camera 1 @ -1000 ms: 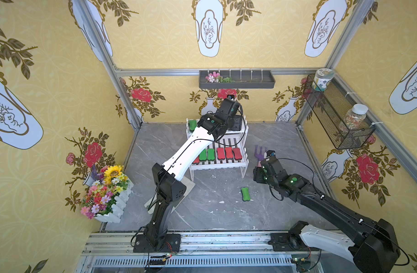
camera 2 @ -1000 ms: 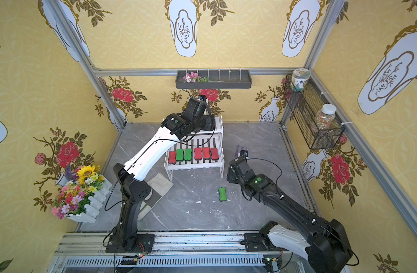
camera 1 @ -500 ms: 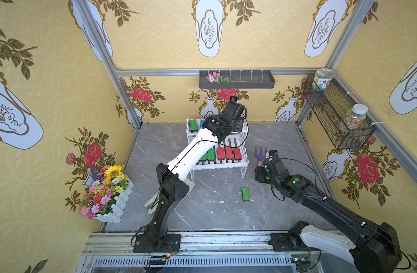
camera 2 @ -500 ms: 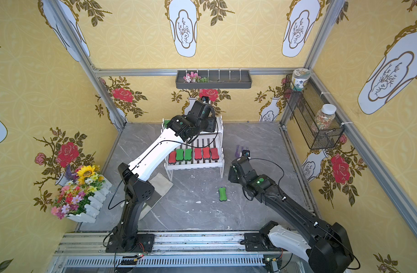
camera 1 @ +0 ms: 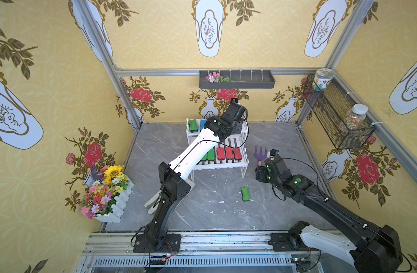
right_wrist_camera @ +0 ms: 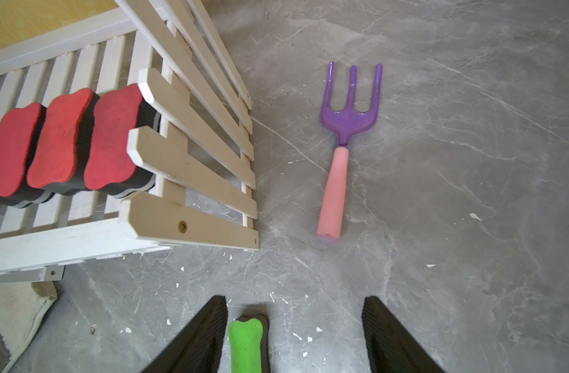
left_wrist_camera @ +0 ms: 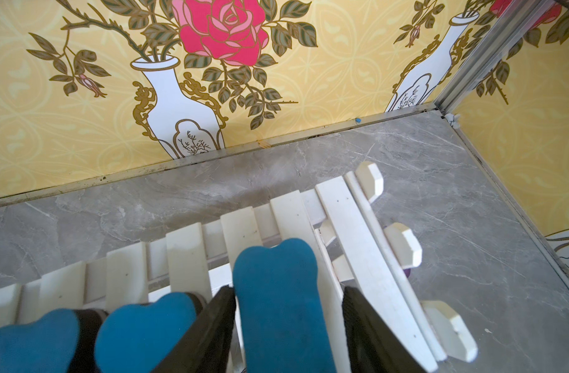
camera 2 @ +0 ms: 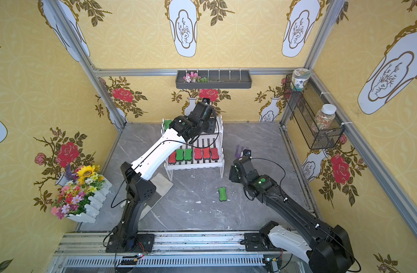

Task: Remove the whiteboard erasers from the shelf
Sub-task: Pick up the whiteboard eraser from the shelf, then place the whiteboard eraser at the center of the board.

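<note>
Where yellow floral walls [camera 1: 169, 106] meet grey marbled floor [camera 1: 273, 137], the shelf [camera 1: 226, 163] stands.

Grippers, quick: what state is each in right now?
Left gripper: open, jaws astride a blue eraser on the shelf, gap on one side.
Right gripper: open, holding nothing.

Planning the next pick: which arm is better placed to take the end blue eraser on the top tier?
Left. The left gripper straddles that blue eraser on the shelf, a gap showing on one side. The right gripper hangs open over the floor beside the shelf, near a green eraser.
</note>
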